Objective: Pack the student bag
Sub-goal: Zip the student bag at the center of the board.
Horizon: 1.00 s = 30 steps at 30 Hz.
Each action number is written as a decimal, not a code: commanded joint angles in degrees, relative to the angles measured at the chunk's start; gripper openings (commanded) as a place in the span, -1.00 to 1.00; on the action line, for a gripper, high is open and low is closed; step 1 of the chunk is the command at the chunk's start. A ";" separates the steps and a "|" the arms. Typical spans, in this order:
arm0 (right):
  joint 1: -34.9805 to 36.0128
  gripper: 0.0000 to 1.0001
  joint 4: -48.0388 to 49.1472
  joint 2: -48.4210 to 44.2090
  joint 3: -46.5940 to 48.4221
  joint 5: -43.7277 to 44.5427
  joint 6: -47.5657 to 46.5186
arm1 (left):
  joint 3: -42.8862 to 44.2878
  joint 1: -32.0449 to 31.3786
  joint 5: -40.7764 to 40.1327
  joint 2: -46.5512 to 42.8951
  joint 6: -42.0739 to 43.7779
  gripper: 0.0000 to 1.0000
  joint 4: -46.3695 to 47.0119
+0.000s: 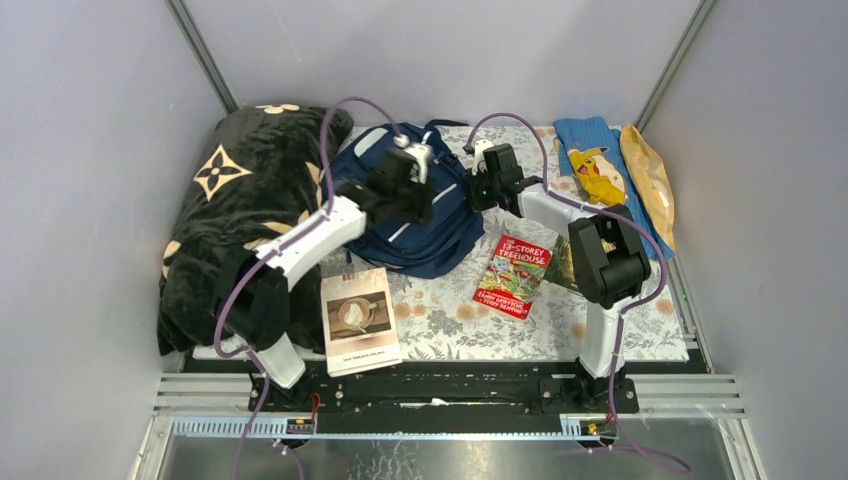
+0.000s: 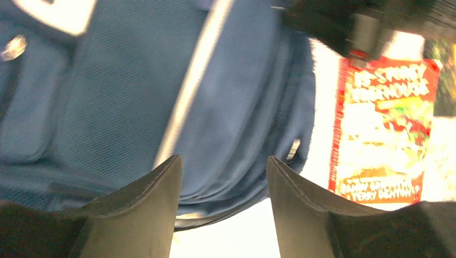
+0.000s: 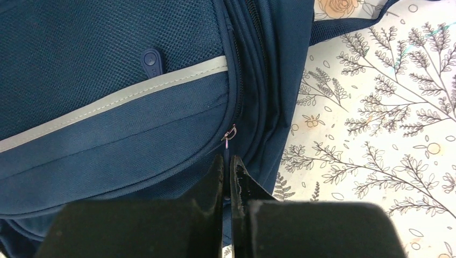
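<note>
"Navy student bag [image 1: 410,215] lies at the far middle of the tabletop [image 1: 450,325]. How do the arms stand?"

"Both reach over it. The left gripper [image 2: 223,161] hovers above its front, fingers apart. The right gripper [image 3: 227,160] has its fingers pinched together on the zip pull [image 3: 229,137]."

"And around it?"

"One black blanket [image 1: 240,200] fills the left edge. One blue cloth [image 1: 583,135] lies at the far right corner. Two books, a pale book [image 1: 358,318] and a red book [image 1: 513,277], lie nearer the front edge."

Premises were a lab test booth: plain grey walls [image 1: 440,50] at 9, 12 and 3 o'clock, metal rail [image 1: 200,395] at 6 o'clock.
</note>
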 commanded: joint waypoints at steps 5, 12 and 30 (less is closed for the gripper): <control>-1.58 -1.00 -1.04 -2.59 1.85 -6.63 3.01 | -4.23 -12.51 -17.82 2.60 11.17 0.25 16.92; -4.50 -1.00 -0.51 -2.10 1.68 -12.39 4.87 | -6.85 -16.32 -25.38 8.63 15.85 0.09 26.33; -4.54 -1.00 -4.79 -3.16 3.06 -9.49 2.00 | -2.26 -13.26 -28.34 14.36 15.56 -1.00 24.98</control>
